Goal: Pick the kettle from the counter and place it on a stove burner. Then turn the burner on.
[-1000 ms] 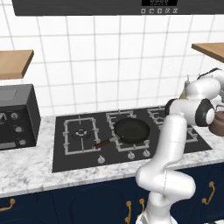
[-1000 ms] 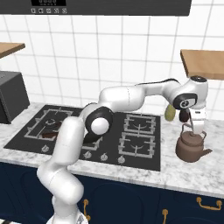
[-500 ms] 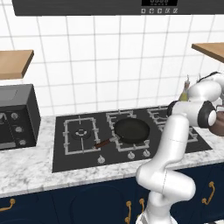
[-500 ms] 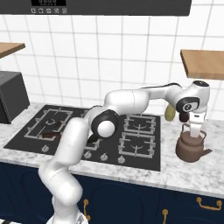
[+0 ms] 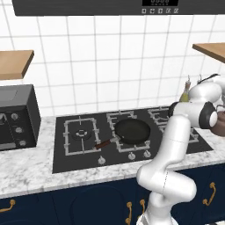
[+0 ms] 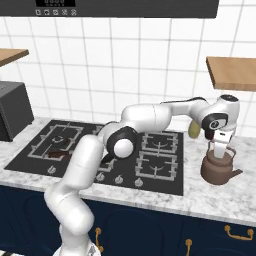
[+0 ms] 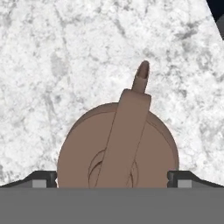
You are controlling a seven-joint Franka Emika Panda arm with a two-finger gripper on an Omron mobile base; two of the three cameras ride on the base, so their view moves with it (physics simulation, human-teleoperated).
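Observation:
The brown kettle [image 6: 217, 171] stands upright on the marbled counter [image 6: 200, 199], just right of the black cooktop. My gripper [image 6: 220, 151] hangs directly over it, pointing down, its fingers around the top of the arched handle without closing on it. In the hand view the kettle [image 7: 118, 144] lies right below, spout pointing away, with the handle running up the middle. The gripper [image 7: 113, 179] is open, and its fingertips [image 7: 43, 178] sit wide apart on either side of the body. The nearest stove burner [image 6: 154, 163] is to the kettle's left. From the left base view the kettle [image 5: 219, 126] peeks out behind my forearm.
A black frying pan [image 5: 132, 131] with a reddish handle sits on the middle burner. A yellow bottle [image 6: 194, 129] stands behind my wrist by the tiled wall. A dark toaster oven [image 5: 15, 116] is at the left end. Silver knobs [image 6: 119, 179] line the cooktop's front. A wooden shelf [image 6: 231, 72] hangs above.
The gripper has come down and slightly left onto the kettle's handle, staying open. The kettle has not moved.

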